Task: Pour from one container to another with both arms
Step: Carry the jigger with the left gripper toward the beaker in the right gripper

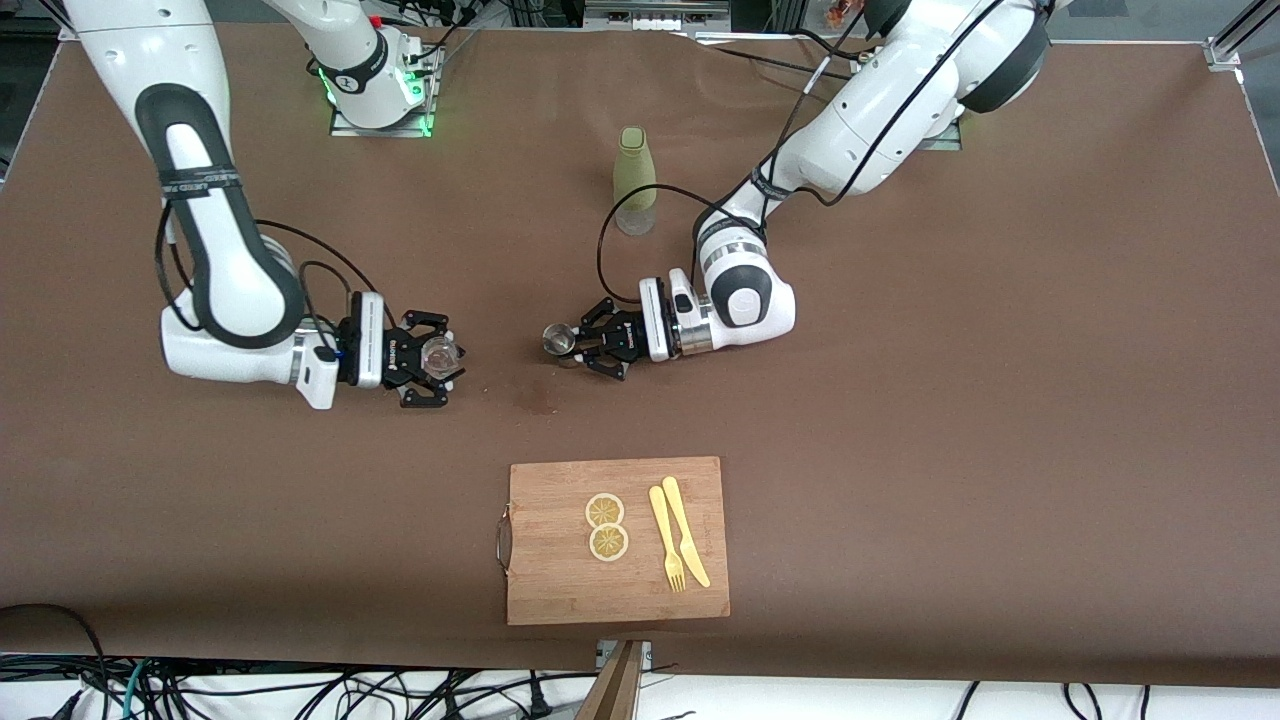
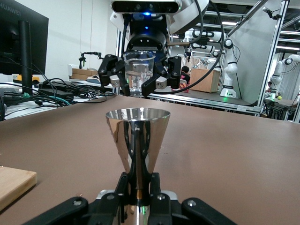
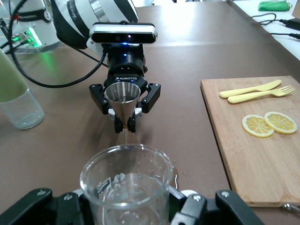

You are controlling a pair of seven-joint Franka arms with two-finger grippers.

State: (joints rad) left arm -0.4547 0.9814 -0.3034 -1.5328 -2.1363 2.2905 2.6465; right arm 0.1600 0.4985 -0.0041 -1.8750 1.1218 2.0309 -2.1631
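Silvery steel, the jigger (image 1: 558, 339) is standing upright above the brown table (image 1: 1000, 400), near its middle, pinched at its narrow waist by the left gripper (image 1: 580, 347), whose fingers (image 2: 150, 185) are clenching it from both sides. In the left wrist view the jigger's (image 2: 138, 140) upper cone is opening upward, its rim level. The left arm (image 1: 860, 120) is reaching in from its base at the top of the front view.

Facing the jigger, toward the right arm's end of the table, the clear glass cup (image 1: 438, 353) is sitting upright in the right gripper (image 1: 440, 360), whose fingers (image 2: 159, 79) are grasping its sides. The two containers are well apart, their mouths not meeting, and both are upright. In the right wrist view the cup (image 3: 126, 187) is filling the foreground, with the jigger (image 3: 122, 105) and the left gripper (image 3: 124, 123) visible over its rim. The right arm (image 1: 210, 240) is coming down from its base at the top of the front view.

A tall green-sleeved bottle (image 1: 634, 180) is standing on the table, farther from the front camera than the jigger. Nearer to that camera, a wooden cutting board (image 1: 560, 590) is carrying two lemon slices (image 1: 606, 526) beside a yellow fork (image 1: 667, 538) and a yellow knife (image 1: 686, 531).
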